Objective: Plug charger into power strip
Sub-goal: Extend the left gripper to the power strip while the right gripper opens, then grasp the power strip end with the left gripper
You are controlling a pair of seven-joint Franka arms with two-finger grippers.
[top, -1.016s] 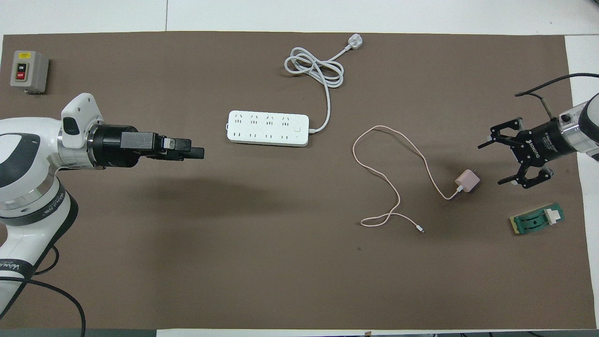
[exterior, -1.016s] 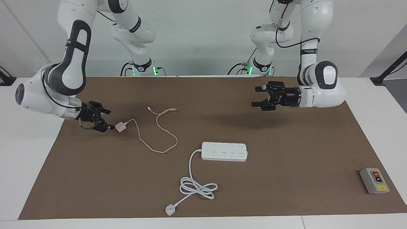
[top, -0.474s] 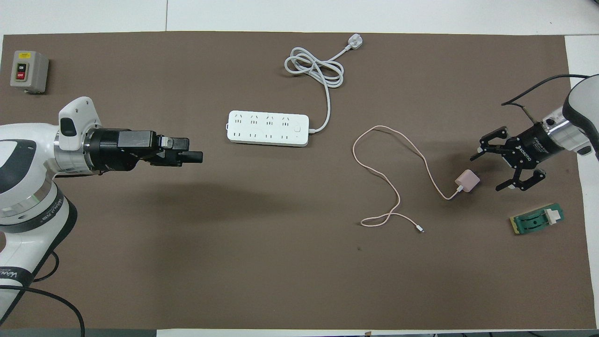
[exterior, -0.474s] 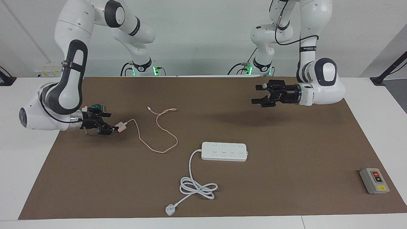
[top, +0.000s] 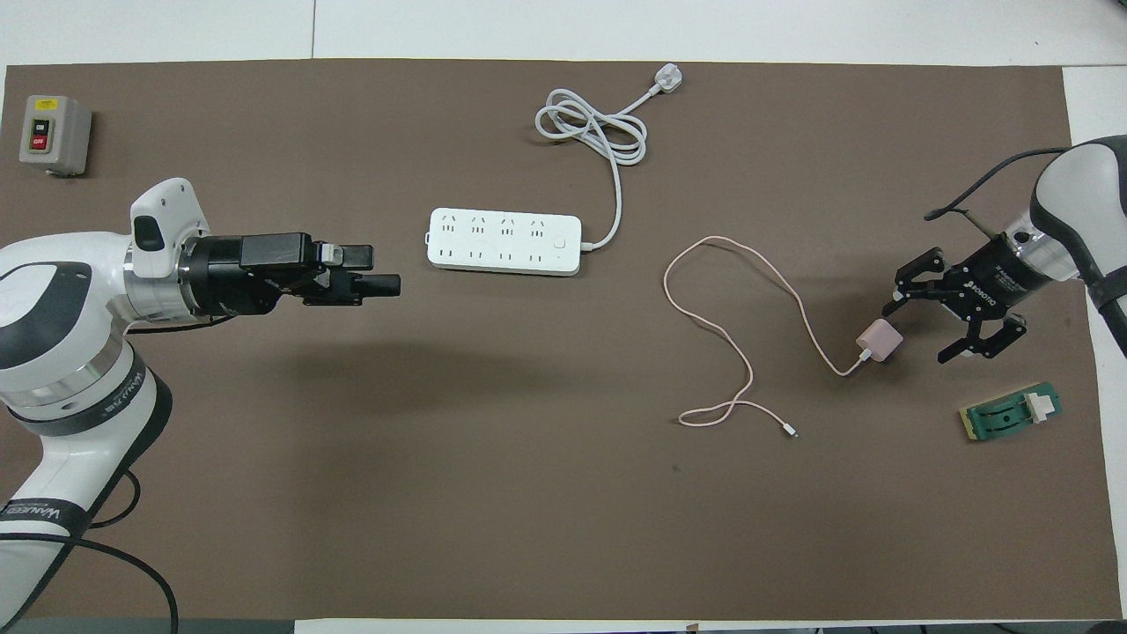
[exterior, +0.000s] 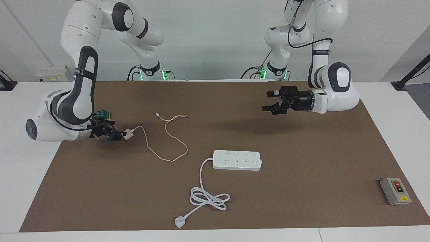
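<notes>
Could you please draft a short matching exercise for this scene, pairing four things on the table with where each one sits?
Things:
1. charger
2. power strip
3. grey switch box
4. green block

Places:
A. mid-table, its cord coiled farther from the robots
B. corner of the brown mat at the left arm's end
C. just ahead of the open right pincer
D. right arm's end, nearer to the robots than the charger

Pairs: 1-C, 2-A, 3-B, 4-D
</notes>
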